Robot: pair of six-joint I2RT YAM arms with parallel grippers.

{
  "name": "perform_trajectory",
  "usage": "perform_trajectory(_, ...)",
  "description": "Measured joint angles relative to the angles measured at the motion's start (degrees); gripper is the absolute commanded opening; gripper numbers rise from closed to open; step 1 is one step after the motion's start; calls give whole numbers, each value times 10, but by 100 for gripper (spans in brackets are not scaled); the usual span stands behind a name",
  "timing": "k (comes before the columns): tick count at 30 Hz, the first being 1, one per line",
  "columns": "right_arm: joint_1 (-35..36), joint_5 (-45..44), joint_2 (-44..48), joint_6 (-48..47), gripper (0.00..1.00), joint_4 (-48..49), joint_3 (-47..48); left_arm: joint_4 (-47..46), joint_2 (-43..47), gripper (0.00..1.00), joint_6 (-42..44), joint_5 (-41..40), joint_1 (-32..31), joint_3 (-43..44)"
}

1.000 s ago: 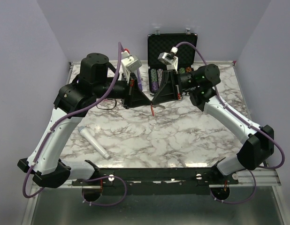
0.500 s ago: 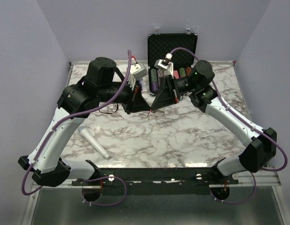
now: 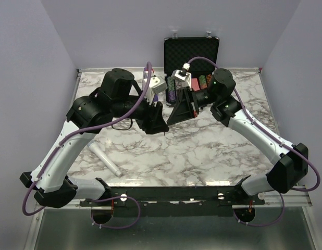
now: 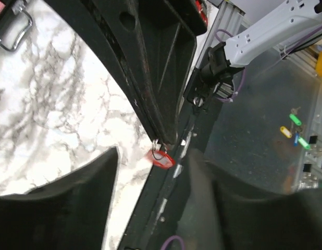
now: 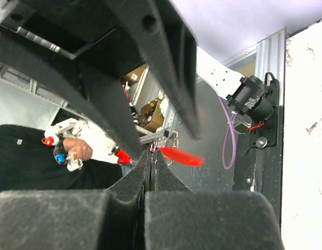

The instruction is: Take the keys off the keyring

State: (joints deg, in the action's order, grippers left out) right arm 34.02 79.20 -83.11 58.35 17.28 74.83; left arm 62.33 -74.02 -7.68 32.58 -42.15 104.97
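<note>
- Gripping the keyring (image 4: 162,159) by its thin metal ring: R pincer (image 5: 149,157), clenched, tips pressing fully together.
- L pincer (image 3: 161,126) is sitting released, fingers spreading wide either side of the red tag.
- Keyring is hanging mid-air above the marble worktop (image 3: 202,151), approx. centre, btwn both arms.
- Keys: too small to make out.
</note>
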Motion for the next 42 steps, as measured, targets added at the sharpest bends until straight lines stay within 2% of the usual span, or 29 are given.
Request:
perform_trajectory(3, 0, -18, 12, -5, 1, 0, -21, -2, 14, 82, -15, -11, -4, -28)
perform_trajectory(8, 0, -46, 38, -23, 1, -12, -68, -31, 83, 87, -55, -48, -5, -131)
perform_trajectory(19, 0, -131, 70, -163, 1, -198, -100, -132, 304, 87, -182, -153, -5, -392)
perform_trajectory(25, -5, -204, 92, -190, 1, -256, -149, -145, 381, 87, -224, -213, -3, -488)
perform_trajectory(34, -7, -295, 109, -163, 1, -213, -235, -168, 480, 87, -242, -254, -3, -585)
perform_trajectory(39, -6, -306, 122, -134, 1, -167, -247, -168, 500, 83, -250, -265, -3, -588)
perform_trajectory(42, -6, -307, 162, -115, 1, -144, -260, -169, 530, 82, -271, -268, -3, -580)
